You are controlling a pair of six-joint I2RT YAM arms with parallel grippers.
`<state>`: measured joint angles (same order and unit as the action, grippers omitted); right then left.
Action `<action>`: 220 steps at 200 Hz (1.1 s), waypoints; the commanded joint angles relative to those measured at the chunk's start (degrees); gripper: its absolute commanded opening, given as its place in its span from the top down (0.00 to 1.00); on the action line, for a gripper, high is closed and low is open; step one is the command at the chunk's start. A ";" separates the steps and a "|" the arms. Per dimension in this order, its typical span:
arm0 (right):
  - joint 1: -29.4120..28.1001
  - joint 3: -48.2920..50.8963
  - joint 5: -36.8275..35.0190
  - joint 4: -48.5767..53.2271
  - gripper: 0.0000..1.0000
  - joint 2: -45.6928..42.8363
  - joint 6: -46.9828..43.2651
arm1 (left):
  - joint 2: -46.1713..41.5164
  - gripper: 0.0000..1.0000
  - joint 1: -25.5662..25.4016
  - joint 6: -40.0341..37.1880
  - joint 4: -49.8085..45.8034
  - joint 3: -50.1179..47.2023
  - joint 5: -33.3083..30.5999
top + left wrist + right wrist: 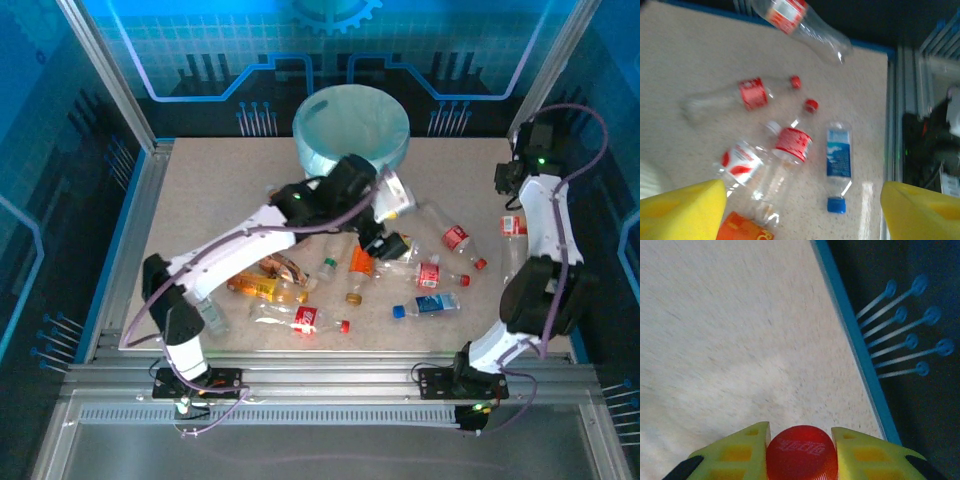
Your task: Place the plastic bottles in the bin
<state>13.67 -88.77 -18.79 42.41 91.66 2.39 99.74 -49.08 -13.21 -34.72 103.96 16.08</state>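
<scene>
plastic bottles (pixel 792 145), five clear below spread left hand (pixel 802 210), one bin (pixel 350 125), right hand (pixel 800 440) pinching one red cap (pixel 801 454)

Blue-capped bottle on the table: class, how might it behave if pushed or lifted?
The blue-capped bottle looks clear and empty, so probably light. Lying on its side, it would likely roll if nudged. Thin plastic may dent.
</scene>
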 commanded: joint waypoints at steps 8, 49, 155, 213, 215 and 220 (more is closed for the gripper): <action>-7.94 -2.71 0.34 -0.80 0.85 -6.61 2.51 | -8.94 0.20 5.26 11.24 5.15 1.35 -0.45; -17.03 -4.06 -1.32 -4.29 0.87 -11.21 3.43 | -14.57 0.21 12.54 19.24 3.47 -0.43 -0.50; -37.90 -6.78 -10.59 -12.30 0.89 -19.89 2.67 | -25.59 0.22 19.04 19.39 9.36 -16.92 -1.17; -49.38 -17.95 -14.79 -15.06 0.88 -12.26 -3.41 | -30.88 0.22 19.32 19.47 16.05 -28.61 -3.53; -49.78 -18.61 -14.90 -15.01 0.89 -11.89 -3.64 | -31.05 0.22 19.36 19.46 16.32 -28.85 -3.80; -50.39 -20.51 -15.18 -14.95 0.89 -10.55 -4.34 | -31.47 0.22 19.31 19.46 16.77 -29.46 -4.24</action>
<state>-33.63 -102.67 -30.48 30.72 76.88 2.13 71.50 -30.15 6.09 -23.05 76.99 14.15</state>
